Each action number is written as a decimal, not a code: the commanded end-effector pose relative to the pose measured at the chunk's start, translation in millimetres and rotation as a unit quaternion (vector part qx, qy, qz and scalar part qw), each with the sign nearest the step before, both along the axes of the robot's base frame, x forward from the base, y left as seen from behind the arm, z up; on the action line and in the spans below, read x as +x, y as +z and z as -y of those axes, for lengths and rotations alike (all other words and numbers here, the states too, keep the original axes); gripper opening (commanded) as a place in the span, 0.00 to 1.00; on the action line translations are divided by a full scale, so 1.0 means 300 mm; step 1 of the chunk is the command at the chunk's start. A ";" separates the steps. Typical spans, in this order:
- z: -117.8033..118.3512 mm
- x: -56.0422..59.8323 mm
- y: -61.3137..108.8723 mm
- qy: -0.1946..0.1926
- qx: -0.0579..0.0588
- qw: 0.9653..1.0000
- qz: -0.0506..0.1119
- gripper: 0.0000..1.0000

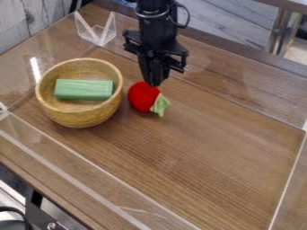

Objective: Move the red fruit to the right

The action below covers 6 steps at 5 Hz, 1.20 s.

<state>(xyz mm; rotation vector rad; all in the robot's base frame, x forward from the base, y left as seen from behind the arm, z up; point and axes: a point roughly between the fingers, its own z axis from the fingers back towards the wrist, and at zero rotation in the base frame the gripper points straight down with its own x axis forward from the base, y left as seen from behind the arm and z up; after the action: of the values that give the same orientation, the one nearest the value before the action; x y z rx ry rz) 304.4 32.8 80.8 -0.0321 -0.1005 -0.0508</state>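
Note:
The red fruit [143, 96], a small strawberry-like toy with a green leafy cap at its right end, lies on the wooden table just right of the wooden bowl. My black gripper [156, 79] points straight down, its tips just above the fruit's upper right side. The fingers stand close together in a narrow wedge. I cannot make out whether a gap is left between them, or whether they touch the fruit. Nothing hangs from them.
The wooden bowl [59, 110] at the left holds a light green oblong block [83, 88]. A clear plastic wall [36, 148] edges the table at the left and front, and a clear stand [96, 30] sits at the back left. The wood tabletop [228, 153] stretches right of the fruit.

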 end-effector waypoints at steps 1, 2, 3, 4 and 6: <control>0.027 -0.008 0.062 0.017 0.008 0.999 0.035 0.00; 0.072 -0.023 0.075 0.031 0.010 0.999 0.043 0.00; 0.124 -0.033 0.110 -0.004 0.009 0.999 0.049 0.00; 0.136 -0.052 0.119 -0.036 0.008 0.998 0.047 0.00; 0.095 -0.059 0.116 0.018 0.013 0.999 0.026 1.00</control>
<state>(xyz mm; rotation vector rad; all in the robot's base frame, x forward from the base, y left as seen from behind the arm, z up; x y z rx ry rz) 280.3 2.2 100.9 -0.0079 -0.0985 -0.0281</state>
